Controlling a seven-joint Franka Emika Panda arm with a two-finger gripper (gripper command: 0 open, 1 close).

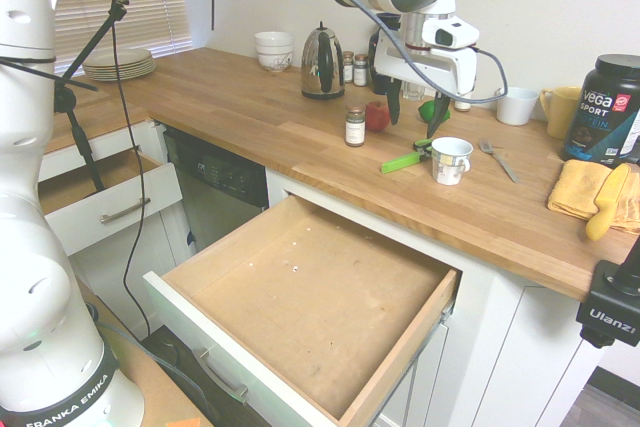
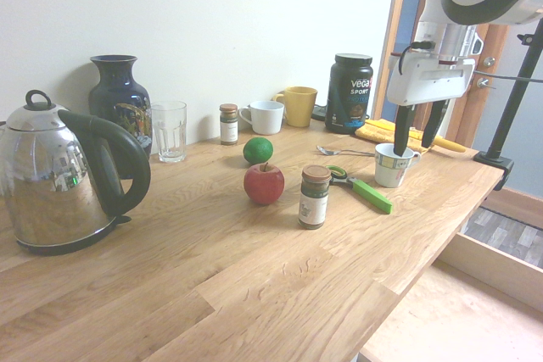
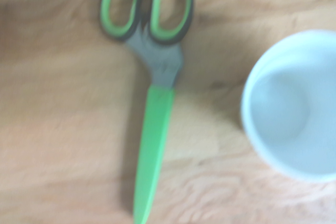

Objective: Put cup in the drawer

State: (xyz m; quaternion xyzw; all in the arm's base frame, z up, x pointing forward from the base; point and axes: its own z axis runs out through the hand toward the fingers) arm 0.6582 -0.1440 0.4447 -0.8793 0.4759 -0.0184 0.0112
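The cup (image 1: 450, 159) (image 2: 394, 164), a small whitish mug with a flared rim, stands upright on the wooden counter near its front edge. In the wrist view the cup (image 3: 294, 103) shows blurred, seen from above. My gripper (image 1: 415, 115) (image 2: 418, 129) hangs open high above the counter, slightly behind the cup, with nothing between its fingers. Both fingers are well above the cup's rim. Below the counter the wide drawer (image 1: 300, 307) (image 2: 475, 294) is pulled out, and its bare wood bottom shows.
Green scissors (image 1: 405, 159) (image 2: 365, 190) (image 3: 155, 129) lie right beside the cup. A spice jar (image 1: 355, 127), an apple (image 2: 264, 183), a lime (image 2: 257, 150) and a fork (image 1: 497, 160) are close by. A white mug (image 1: 517, 105), a kettle (image 1: 322, 62) and a glass tumbler (image 2: 169, 130) stand further back. A smaller drawer (image 1: 105, 202) is also open.
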